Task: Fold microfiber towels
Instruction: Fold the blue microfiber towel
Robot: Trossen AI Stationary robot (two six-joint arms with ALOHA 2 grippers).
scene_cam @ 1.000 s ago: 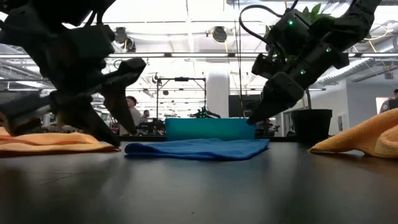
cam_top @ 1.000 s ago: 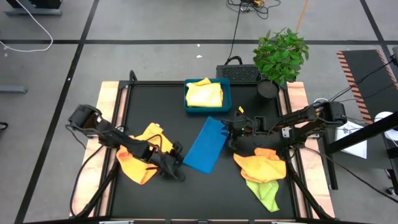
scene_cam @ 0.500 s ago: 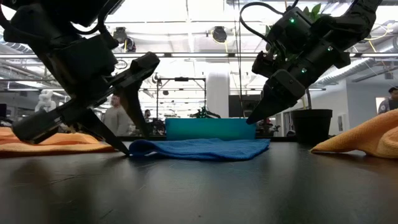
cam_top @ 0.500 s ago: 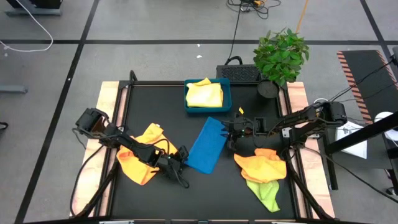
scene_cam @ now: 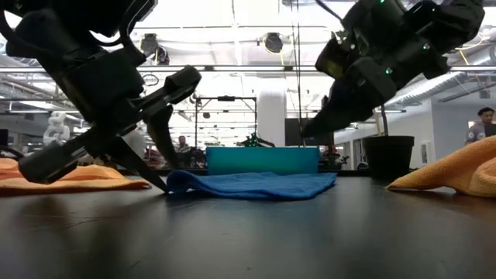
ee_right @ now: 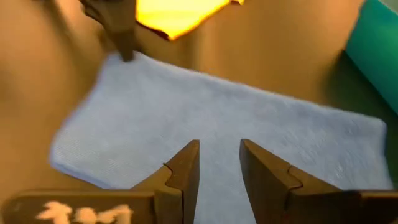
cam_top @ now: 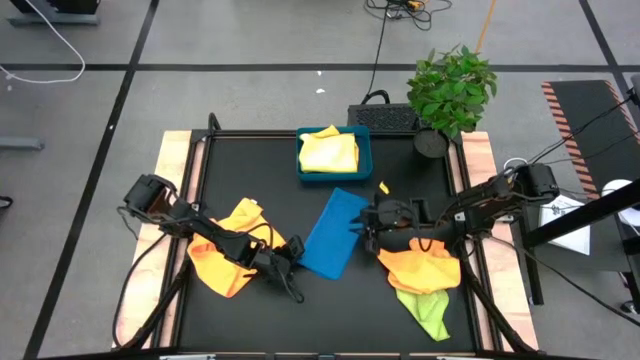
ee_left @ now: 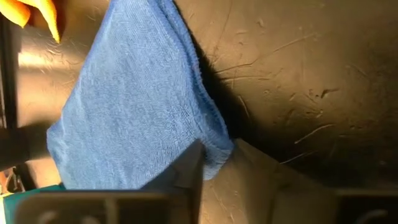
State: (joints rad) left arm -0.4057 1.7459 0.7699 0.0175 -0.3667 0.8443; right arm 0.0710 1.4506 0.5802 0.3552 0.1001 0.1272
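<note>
Black desk point(cam_top: 250, 170) carries a folded blue towel point(cam_top: 331, 232) at its middle, below the blue tray point(cam_top: 334, 176) holding a pale yellow towel point(cam_top: 328, 152). An orange towel point(cam_top: 232, 258) lies on the left; another orange towel point(cam_top: 420, 268) overlaps a lime green towel point(cam_top: 428, 310) on the right. The left end effector point(cam_top: 290, 285) is apart, fingers straddling the blue towel's near corner. The right end effector point(cam_top: 358, 229) hovers over its far side, fingers apart

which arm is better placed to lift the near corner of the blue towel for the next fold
Probably the left. Its pincer is open, with its tips down at the blue towel's near corner. The right pincer is open too, but hangs above the towel's far side.
</note>
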